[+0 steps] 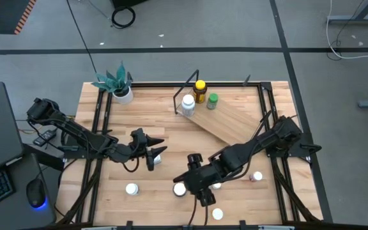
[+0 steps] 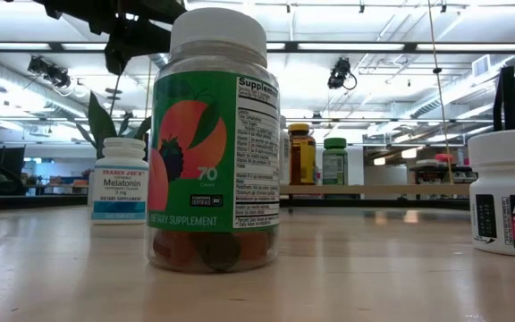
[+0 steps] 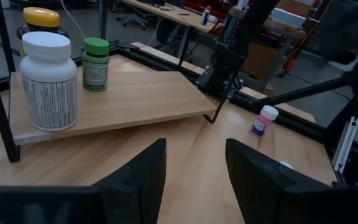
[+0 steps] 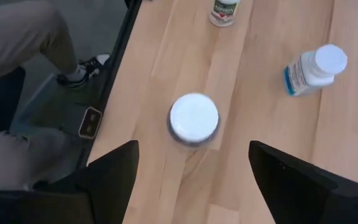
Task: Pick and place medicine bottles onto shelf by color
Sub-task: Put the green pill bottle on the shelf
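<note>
The shelf (image 1: 225, 121) is a tilted light-wood board in a black wire frame at the far middle of the table. Three medicine bottles stand on it: a white one (image 3: 48, 81), a green-capped one (image 3: 96, 64) and an amber one with a yellow cap (image 3: 40, 18). Other white-capped bottles stand on the table near the front edge (image 1: 131, 188) (image 1: 180, 189) (image 1: 217, 214). My left gripper (image 3: 194, 177) is open at mid-table and points at the shelf. My right gripper (image 4: 194, 180) hangs open above an upright white-capped bottle (image 4: 193, 118), clear of it.
A potted plant (image 1: 117, 83) stands at the far left corner. A small pink bottle (image 3: 265, 121) stands to the right of the shelf. A blue-labelled bottle (image 4: 309, 68) stands upright. A person's legs (image 4: 23, 37) show beyond the table's edge.
</note>
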